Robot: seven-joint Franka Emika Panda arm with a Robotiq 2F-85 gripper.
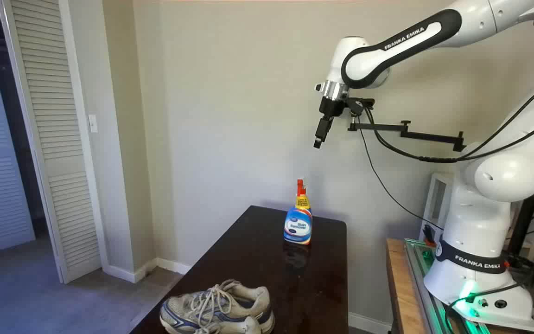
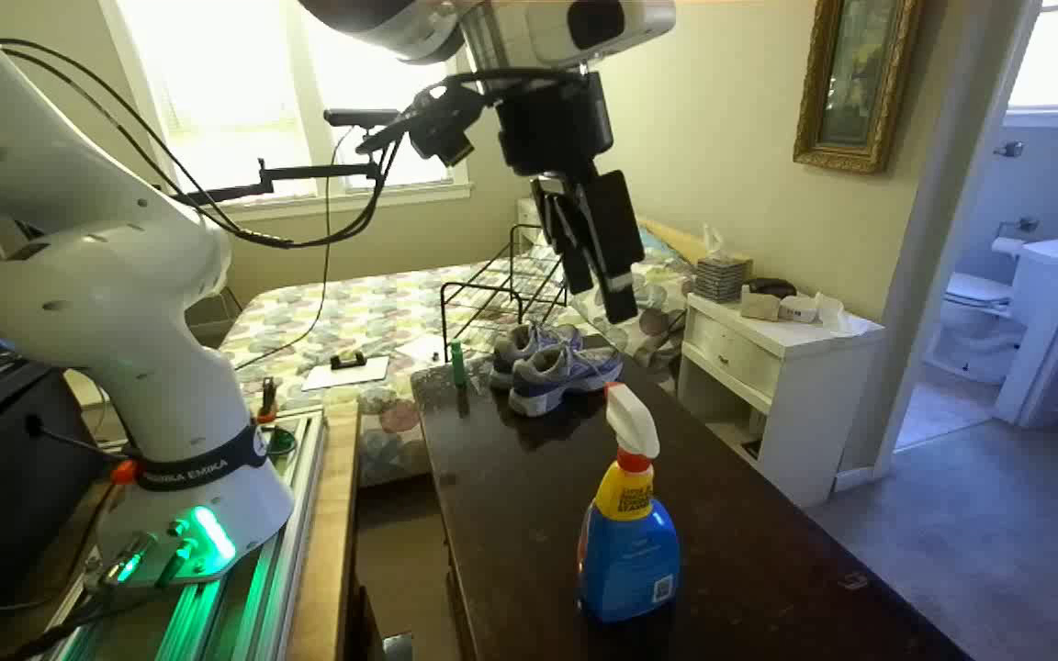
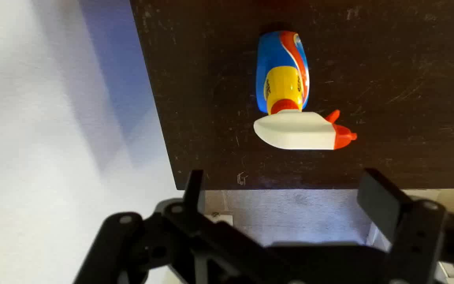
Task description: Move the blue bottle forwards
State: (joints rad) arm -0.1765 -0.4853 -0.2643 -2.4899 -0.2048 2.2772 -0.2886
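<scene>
The blue bottle is a trigger spray bottle with a blue body, yellow neck label and white-and-red spray head. It stands upright on the dark table [image 1: 248, 260] in both exterior views [image 1: 297, 226] [image 2: 630, 560]. In the wrist view the bottle [image 3: 284, 85] is seen from above at upper middle, its nozzle pointing right. My gripper [image 1: 318, 144] is high above the table and the bottle, pointing down at a tilt; it also shows in an exterior view [image 2: 601, 298]. In the wrist view my gripper [image 3: 284, 175] has its fingers wide apart with nothing between them, clear of the bottle.
A pair of sneakers [image 1: 216, 308] [image 2: 557, 367] sits at the table's other end, with a small green tube [image 2: 458, 364] near them. A wall [image 1: 230, 116] runs along one table end. A bed [image 2: 382, 303] and white nightstand [image 2: 777, 386] stand beyond the table.
</scene>
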